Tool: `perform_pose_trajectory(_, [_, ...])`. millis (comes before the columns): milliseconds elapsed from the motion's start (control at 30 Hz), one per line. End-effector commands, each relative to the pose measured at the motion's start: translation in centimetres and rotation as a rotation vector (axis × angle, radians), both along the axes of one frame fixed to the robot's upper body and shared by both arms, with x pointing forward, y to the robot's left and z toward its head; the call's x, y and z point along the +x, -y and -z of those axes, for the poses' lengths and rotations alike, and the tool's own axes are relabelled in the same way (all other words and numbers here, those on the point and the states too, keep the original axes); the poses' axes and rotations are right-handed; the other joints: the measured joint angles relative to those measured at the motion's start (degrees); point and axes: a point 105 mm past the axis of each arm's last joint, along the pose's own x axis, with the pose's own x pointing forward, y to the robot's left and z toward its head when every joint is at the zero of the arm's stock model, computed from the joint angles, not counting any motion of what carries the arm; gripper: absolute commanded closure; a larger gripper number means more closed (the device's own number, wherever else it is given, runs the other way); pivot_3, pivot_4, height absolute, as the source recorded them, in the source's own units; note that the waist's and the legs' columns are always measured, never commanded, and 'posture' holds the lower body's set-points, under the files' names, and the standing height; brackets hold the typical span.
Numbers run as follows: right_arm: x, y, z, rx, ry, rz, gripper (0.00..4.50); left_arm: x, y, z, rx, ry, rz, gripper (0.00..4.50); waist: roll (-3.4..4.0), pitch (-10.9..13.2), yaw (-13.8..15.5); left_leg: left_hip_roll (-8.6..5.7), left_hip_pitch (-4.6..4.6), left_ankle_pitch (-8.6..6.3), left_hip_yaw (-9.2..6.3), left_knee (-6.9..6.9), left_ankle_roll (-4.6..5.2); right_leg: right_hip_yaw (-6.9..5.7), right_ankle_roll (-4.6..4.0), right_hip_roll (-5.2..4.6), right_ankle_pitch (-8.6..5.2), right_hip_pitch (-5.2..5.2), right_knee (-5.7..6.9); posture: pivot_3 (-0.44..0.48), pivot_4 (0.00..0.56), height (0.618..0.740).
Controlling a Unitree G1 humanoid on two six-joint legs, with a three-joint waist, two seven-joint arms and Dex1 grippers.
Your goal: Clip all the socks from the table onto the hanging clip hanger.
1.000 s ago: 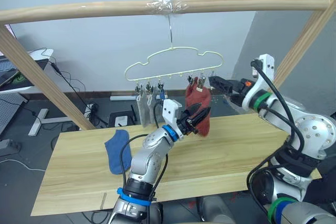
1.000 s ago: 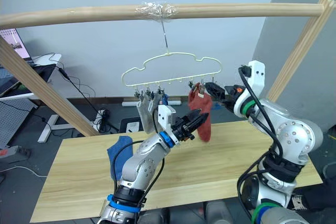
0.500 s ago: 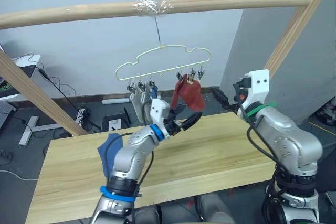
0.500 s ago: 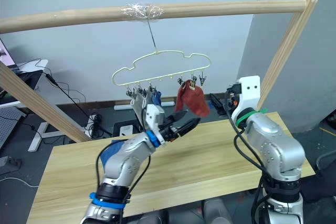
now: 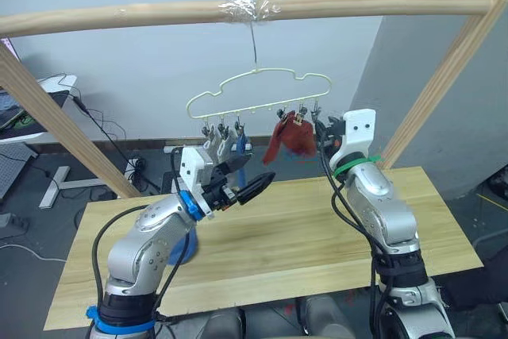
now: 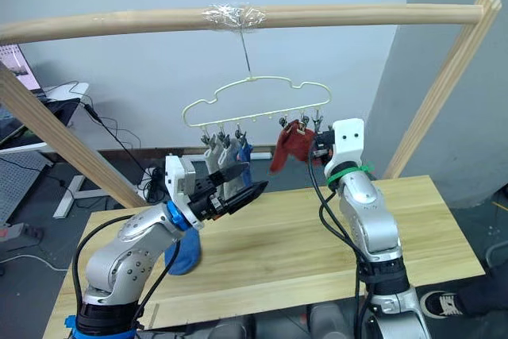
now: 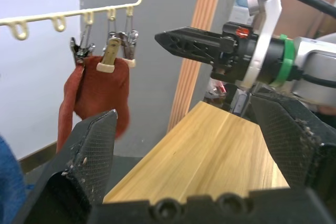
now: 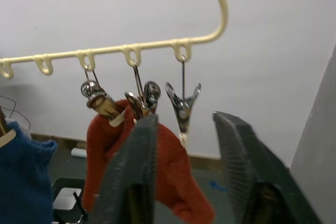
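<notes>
Hanger (image 5: 262, 89): hung by its hook from the wooden pole (image 5: 119, 13), above the table (image 5: 317, 228).
Clipped socks: two grey (image 5: 216, 147), one blue (image 5: 240, 146), rust-red (image 5: 290, 136) toward the right end.
Blue sock (image 6: 184, 253): on the table, partly behind the left arm.
Left gripper (image 7: 194, 145): fingers apart, empty, over the table.
Right gripper (image 8: 184, 156): fingers apart, just beside the red sock and the end clip (image 8: 182, 103).

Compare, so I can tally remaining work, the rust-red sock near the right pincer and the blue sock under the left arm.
The rust-red sock hangs clipped on the clip hanger; the blue sock lies on the table, unclipped. One is rust-red, the other blue. Neither is held by a pincer.
</notes>
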Motion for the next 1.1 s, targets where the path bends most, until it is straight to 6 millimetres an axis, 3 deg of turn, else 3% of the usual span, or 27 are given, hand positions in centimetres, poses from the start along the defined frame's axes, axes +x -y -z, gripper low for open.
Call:
perform_pose_trajectory(33, [0.7, -0.2, -1.5, 0.008, 0.074, 0.022, 2.72, -0.6, 0.0, -1.8, -0.022, 0.077, 0.003, 0.00, 0.00, 0.00, 0.18, 0.00, 0.00, 0.00, 0.01, 0.00, 0.00, 0.01, 0.00, 0.00, 0.00, 0.00, 0.00, -0.058, 0.115, 0.740])
perform_pose_trajectory(533, [3.2, 0.1, -0.6, 0.035, 0.023, 0.095, 2.72, -1.2, -0.2, -1.4, 0.014, 0.085, -0.007, 0.00, 0.00, 0.00, 1.18, 0.00, 0.03, 0.00, 0.02, -0.01, 0.00, 0.01, -0.17, 0.00, 0.10, 0.00, 0.01, -0.020, 0.111, 0.740])
perform_pose_trajectory(1100, [4.0, -0.3, -1.0, 0.037, 0.050, 0.098, 2.72, -1.3, 0.0, -1.5, 0.020, 0.088, -0.004, 0.00, 0.01, -0.01, 1.27, 0.00, 0.05, 0.01, 0.03, 0.00, 0.00, 0.02, -0.22, 0.00, 0.13, 0.00, 0.05, 0.001, 0.095, 0.740])
